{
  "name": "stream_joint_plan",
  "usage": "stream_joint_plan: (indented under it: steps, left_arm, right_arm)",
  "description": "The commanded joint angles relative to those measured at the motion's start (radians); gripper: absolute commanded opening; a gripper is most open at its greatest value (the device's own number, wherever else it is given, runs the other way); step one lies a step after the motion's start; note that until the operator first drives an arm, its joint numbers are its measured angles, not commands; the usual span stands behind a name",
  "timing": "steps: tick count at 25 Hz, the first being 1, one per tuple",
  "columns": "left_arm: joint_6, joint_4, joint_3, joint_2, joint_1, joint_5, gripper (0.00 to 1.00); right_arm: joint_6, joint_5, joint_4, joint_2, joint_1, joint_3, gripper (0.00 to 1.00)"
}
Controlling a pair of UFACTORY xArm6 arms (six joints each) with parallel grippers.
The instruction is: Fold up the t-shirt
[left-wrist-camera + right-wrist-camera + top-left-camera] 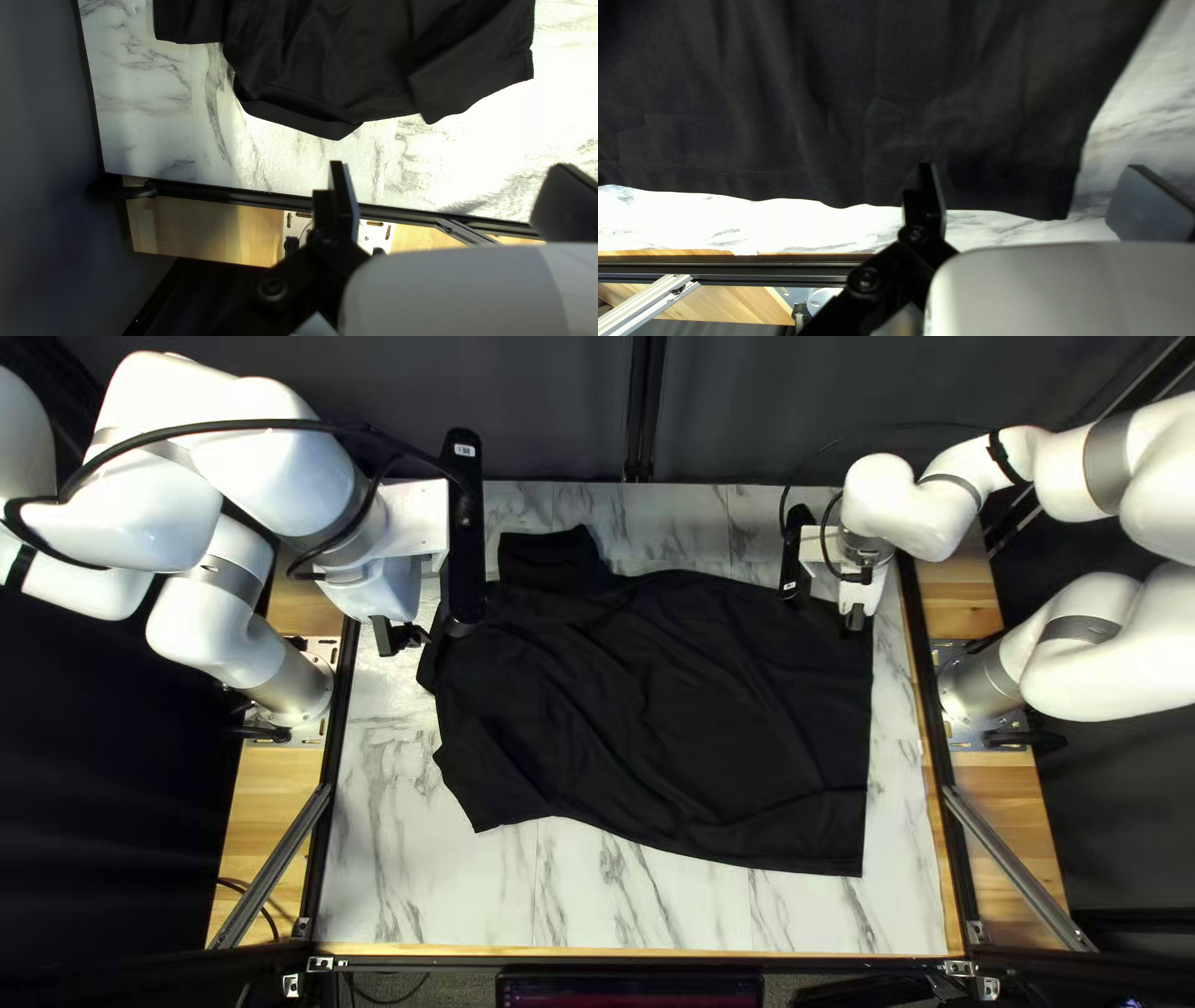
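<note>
A black t-shirt lies spread out, somewhat wrinkled, its collar toward my left arm and its hem toward my right arm. My left gripper hangs beside the collar end. In the left wrist view the collar and both sleeves lie ahead of my left gripper, whose fingers stand wide apart with no cloth between them. Over the hem's far corner is my right gripper. In the right wrist view that corner of the hem reaches between the parted fingers of my right gripper, not pinched.
The marble-patterned table shows around the shirt, widest along the near side. Dark rails with slanted metal braces run along its left and right sides. A dark curtain hangs behind the far edge.
</note>
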Motion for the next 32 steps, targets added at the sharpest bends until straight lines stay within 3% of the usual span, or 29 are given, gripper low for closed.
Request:
stream_joint_plan:
  steps: [1,2,3,4,5,6,7,15,23,32]
  left_arm:
    - [0.0,0.0,0.0,0.0,0.0,0.0,1.0]
    - [0.0,0.0,0.0,0.0,0.0,0.0,1.0]
    - [0.0,0.0,0.0,0.0,0.0,0.0,1.0]
    - [0.0,0.0,0.0,0.0,0.0,0.0,1.0]
    - [0.0,0.0,0.0,0.0,0.0,0.0,1.0]
    - [0.0,0.0,0.0,0.0,0.0,0.0,1.0]
    - [0.0,0.0,0.0,0.0,0.0,0.0,1.0]
    - [0.0,0.0,0.0,0.0,0.0,0.0,1.0]
    - [0.0,0.0,0.0,0.0,0.0,0.0,1.0]
    - [0.0,0.0,0.0,0.0,0.0,0.0,1.0]
  right_arm:
    - [-0.009,-0.024,0.002,0.013,-0.011,0.015,0.9]
    - [-0.011,-0.026,0.003,0.016,-0.012,0.014,0.89]
    - [-0.014,-0.029,0.005,0.022,-0.012,0.013,0.77]
    - [-0.016,-0.03,0.005,0.024,-0.013,0.012,0.74]
    - [-0.018,-0.031,0.005,0.024,-0.015,0.012,0.38]
    - [-0.021,-0.03,0.003,0.023,-0.019,0.013,0.38]
    - [-0.022,-0.03,0.002,0.022,-0.02,0.013,0.01]
    - [-0.016,-0.03,-0.006,0.01,-0.019,0.016,0.0]
    - [0.062,0.071,-0.03,-0.1,0.034,-0.011,0.0]
    - [0.0,0.108,-0.101,-0.101,-0.097,-0.059,0.0]
